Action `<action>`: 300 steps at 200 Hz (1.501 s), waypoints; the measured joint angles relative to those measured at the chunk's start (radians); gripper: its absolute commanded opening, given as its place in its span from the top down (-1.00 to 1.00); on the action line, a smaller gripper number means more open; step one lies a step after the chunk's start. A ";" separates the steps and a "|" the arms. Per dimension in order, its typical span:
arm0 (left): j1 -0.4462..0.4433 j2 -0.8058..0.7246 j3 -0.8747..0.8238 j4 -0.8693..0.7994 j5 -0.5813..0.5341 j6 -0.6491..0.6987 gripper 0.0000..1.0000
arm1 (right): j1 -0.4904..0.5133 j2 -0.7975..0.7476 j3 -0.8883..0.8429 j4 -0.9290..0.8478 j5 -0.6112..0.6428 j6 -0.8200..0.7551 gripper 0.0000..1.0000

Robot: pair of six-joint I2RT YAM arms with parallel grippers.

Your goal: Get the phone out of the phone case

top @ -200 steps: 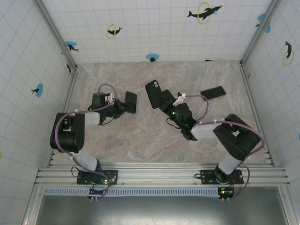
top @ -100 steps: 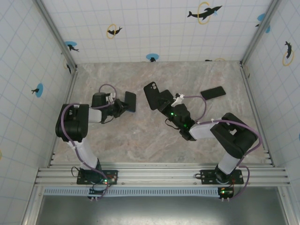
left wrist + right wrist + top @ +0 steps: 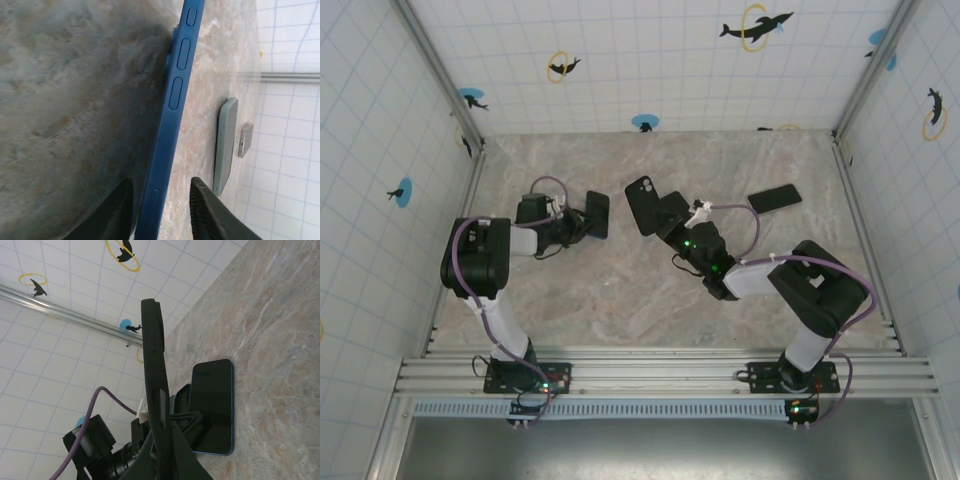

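- left gripper (image 3: 578, 225), about nine o'clock from the table's middle: its fingers (image 3: 117, 212) stand apart on either side of the phone's edge with a gap showing on both sides, so it is released, not clamping.
- the slim blue phone with a dark glass screen (image 3: 599, 213) lies flat, screen up, on the grey-brown marbled table (image 3: 620, 290), just at the left gripper's tips. it is bare of any cover, so the task's thing looks to be out and set down where it cannot drop.
- the matte black phone case with a camera cut-out (image 3: 642, 205) sits at about twelve o'clock from the centre, near the blue phone but apart from it. it is lifted off the surface and stands edge-on to the right wrist camera, probably to keep it clear of the phone.
- right gripper (image 3: 667, 216): clenched on the lower end of the black phone case, its fingers closed tight on it.
- a second dark phone (image 3: 775, 197) rests flat at about two o'clock, well apart from both arms and untouched.
- judgement: the separation looks done; what remains is for the case to be set down and the arms to back away.
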 measured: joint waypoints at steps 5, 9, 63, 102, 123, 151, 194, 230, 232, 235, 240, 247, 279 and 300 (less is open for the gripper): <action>0.000 0.000 0.003 -0.013 -0.004 0.000 0.24 | 0.000 0.000 0.000 0.000 -0.002 0.000 1.00; 0.000 0.000 0.005 -0.024 -0.006 0.002 0.23 | 0.000 0.000 0.000 0.000 -0.002 0.000 1.00; 0.000 -0.031 0.026 -0.153 -0.049 0.033 0.08 | 0.000 0.000 0.000 0.009 -0.006 0.005 1.00; 0.000 -0.067 0.043 -0.258 -0.105 0.071 0.05 | 0.000 0.000 0.000 0.011 -0.007 0.008 1.00; 0.000 -0.076 0.060 -0.307 -0.132 0.089 0.02 | 0.000 0.000 0.000 0.009 -0.006 0.008 1.00; 0.000 -0.090 0.088 -0.365 -0.163 0.108 -0.04 | 0.003 0.002 0.000 -0.017 0.008 -0.007 1.00; 0.000 -0.168 0.148 -0.447 -0.198 0.145 -0.24 | 0.018 0.092 0.061 -0.054 0.056 -0.061 1.00; 0.000 -0.257 0.163 -0.508 -0.207 0.156 -0.36 | 0.022 0.199 0.131 -0.060 0.095 -0.092 1.00; 0.000 -0.260 0.165 -0.512 -0.208 0.156 -0.36 | 0.022 0.203 0.134 -0.061 0.097 -0.094 1.00; 0.000 -0.265 0.168 -0.518 -0.209 0.156 -0.37 | 0.022 0.214 0.141 -0.061 0.102 -0.097 1.00; 0.000 -0.274 0.172 -0.525 -0.210 0.156 -0.38 | 0.022 0.229 0.151 -0.061 0.106 -0.100 1.00; 0.000 -0.283 0.176 -0.531 -0.211 0.156 -0.39 | 0.023 0.241 0.157 -0.061 0.110 -0.101 1.00; -0.021 -0.353 0.177 -0.609 -0.243 0.171 -0.45 | 0.032 0.347 0.257 -0.072 0.158 -0.121 1.00; -0.035 -0.427 0.152 -0.637 -0.256 0.171 -0.48 | 0.043 0.407 0.307 -0.077 0.184 -0.128 0.99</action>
